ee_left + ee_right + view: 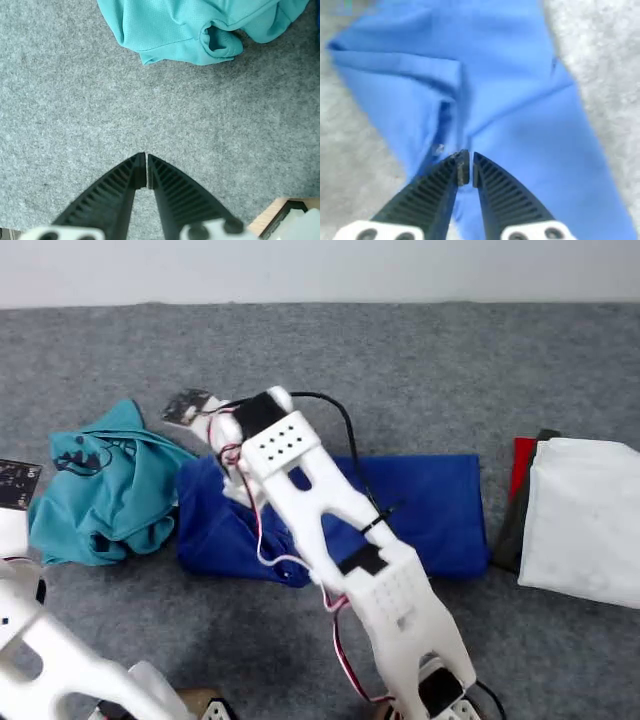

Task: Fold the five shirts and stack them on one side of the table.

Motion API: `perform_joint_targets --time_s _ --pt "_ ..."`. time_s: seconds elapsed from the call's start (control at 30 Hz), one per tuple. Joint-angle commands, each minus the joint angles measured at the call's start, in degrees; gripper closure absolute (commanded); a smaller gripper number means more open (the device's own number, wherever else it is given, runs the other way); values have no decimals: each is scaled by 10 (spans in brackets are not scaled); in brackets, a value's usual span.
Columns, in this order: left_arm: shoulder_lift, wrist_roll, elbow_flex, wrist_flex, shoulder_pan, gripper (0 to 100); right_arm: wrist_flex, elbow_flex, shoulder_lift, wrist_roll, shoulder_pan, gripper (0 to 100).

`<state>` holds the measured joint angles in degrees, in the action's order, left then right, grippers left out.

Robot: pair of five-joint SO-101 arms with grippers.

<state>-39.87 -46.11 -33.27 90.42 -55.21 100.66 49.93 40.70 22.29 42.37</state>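
Bright, even light from above; soft faint shadow edging the blue shirt (430, 510)

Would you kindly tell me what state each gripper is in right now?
Left gripper: closed, holding nothing.
Right gripper: closed over the blue shirt; a pinch cannot be told.

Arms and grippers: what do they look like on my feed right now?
The right arm is white plastic with hole-patterned panels, black motor blocks and red, white and black cables. The left arm is the same white. The left gripper and right gripper are black, ribbed and tapering, on white mounts.
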Motion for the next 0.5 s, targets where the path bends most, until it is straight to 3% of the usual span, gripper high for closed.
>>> perform_joint_targets --time_s 0.0,0.23,0.47 --pt "-13 -6 4 -10 4 985 24 -77 -108 -31 34 982" --pt "-13 -6 4 -10 4 985 22 -241 -182 -68 109 988" --pt "-13 -6 4 -10 4 985 15 -293 -134 -64 77 988"
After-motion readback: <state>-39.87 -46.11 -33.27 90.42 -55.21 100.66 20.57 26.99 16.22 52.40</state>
